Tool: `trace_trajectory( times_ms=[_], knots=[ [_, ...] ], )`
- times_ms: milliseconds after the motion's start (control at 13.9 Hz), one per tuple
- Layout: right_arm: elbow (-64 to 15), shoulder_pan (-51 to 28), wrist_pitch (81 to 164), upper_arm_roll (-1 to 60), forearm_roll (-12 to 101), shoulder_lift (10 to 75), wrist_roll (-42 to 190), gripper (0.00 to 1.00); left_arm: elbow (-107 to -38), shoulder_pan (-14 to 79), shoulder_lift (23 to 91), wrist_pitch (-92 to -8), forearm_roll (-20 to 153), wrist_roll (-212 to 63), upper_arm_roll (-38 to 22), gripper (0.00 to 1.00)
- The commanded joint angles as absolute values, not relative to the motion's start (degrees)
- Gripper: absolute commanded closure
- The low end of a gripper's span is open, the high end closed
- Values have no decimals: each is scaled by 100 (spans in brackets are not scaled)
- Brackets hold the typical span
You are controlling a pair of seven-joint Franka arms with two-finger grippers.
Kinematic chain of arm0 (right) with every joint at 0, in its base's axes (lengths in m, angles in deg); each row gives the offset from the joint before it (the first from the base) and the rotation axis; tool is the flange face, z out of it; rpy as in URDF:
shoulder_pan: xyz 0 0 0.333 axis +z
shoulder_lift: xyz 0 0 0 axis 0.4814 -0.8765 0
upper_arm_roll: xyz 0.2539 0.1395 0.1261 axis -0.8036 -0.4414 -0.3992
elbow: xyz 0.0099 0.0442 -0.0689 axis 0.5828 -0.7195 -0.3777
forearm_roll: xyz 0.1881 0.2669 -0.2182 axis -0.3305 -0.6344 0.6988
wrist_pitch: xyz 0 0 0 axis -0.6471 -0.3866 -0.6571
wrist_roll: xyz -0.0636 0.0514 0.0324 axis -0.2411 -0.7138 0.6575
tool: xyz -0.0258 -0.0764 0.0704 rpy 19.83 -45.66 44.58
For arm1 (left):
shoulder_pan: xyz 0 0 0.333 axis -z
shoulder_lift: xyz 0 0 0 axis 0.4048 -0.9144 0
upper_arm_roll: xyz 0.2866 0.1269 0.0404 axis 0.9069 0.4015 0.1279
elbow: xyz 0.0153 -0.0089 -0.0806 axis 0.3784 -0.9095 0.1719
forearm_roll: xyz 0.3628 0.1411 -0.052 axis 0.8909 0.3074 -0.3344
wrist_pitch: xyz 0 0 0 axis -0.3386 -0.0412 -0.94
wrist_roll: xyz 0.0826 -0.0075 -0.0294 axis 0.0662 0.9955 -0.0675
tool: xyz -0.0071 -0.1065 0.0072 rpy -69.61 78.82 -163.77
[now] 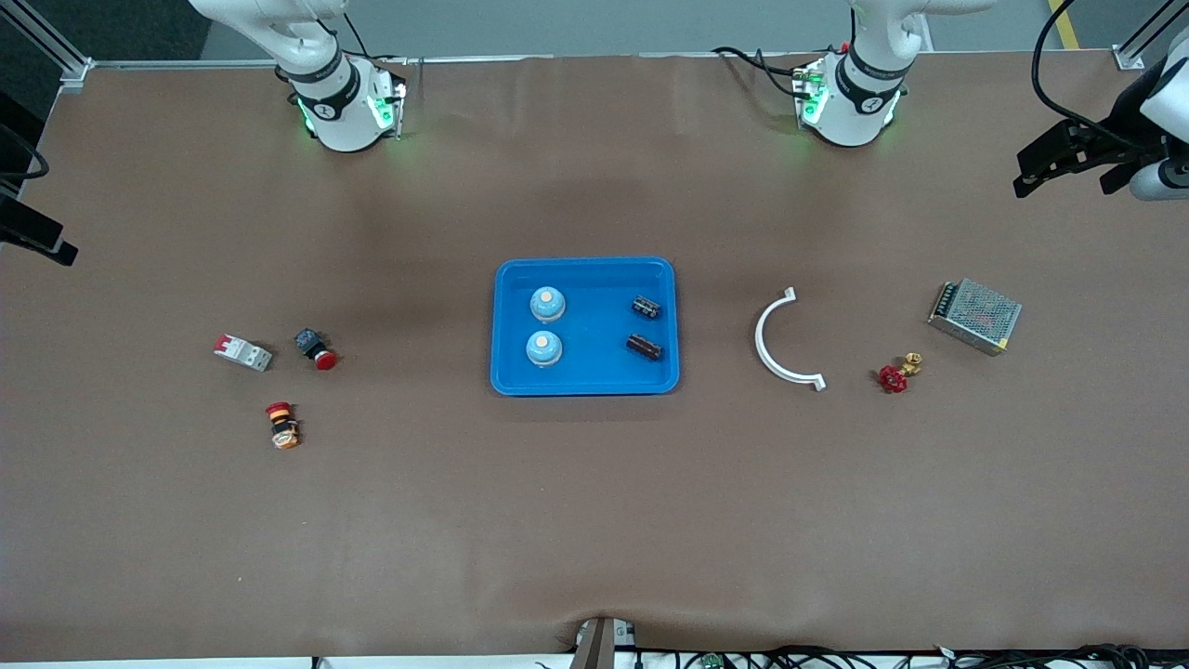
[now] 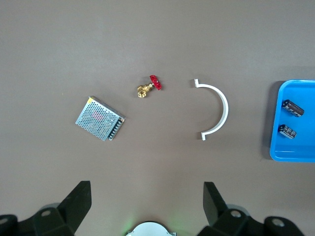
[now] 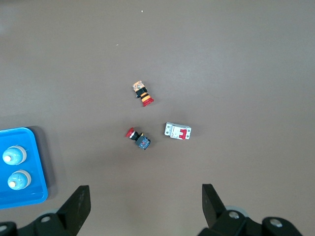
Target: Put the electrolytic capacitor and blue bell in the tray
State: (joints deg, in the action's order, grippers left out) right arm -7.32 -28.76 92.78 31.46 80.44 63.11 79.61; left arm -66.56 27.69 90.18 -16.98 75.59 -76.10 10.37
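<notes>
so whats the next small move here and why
Probably moving the right arm further in over the table, with the left arm parked: both bells and both capacitors already lie in the tray, and the left gripper and right gripper hang open and empty.

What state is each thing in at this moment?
Tray: flat on the table, holding four items.
Blue bells: two, upright in the tray.
Electrolytic capacitors: two, lying on their sides in the tray.
Left tool: open, empty, over bare table near the power supply.
Right tool: open, empty, over bare table near the circuit breaker.
</notes>
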Motion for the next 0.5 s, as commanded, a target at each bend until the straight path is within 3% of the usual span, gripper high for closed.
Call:
trace_trajectory(
  times_ms=[0,432],
  knots=[
    [-949,-2851,9400,3109,8124,6463,8019,0,-6771,2739,9162,-1674,7566,-7564,1016,0],
    [-984,-2851,9444,3109,8124,6463,8019,0,-6771,2739,9162,-1674,7566,-7564,1016,0]
  ],
)
